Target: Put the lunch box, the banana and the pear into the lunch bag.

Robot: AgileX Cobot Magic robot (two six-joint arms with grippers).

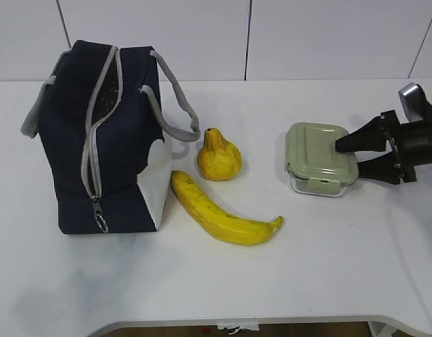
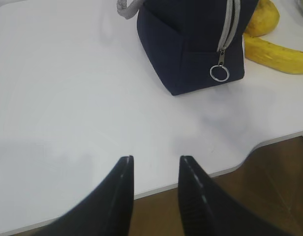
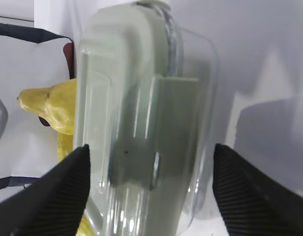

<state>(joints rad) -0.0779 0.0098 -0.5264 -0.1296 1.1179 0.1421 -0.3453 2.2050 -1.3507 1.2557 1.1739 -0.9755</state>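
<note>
The lunch bag stands navy and boxy at the left, its grey zipper partly parted at the top. A yellow pear sits just right of it. The banana lies in front of the pear. The green-lidded glass lunch box rests on the table at the right. My right gripper is open, its fingers straddling the near end of the lunch box, one by the lid and one by the glass base. My left gripper is open and empty over the table's front edge, short of the lunch bag.
The white table has a curved front edge. The bag's grey handles arch toward the pear. A ring pull hangs from the zipper on the bag's near end. A white wall stands behind.
</note>
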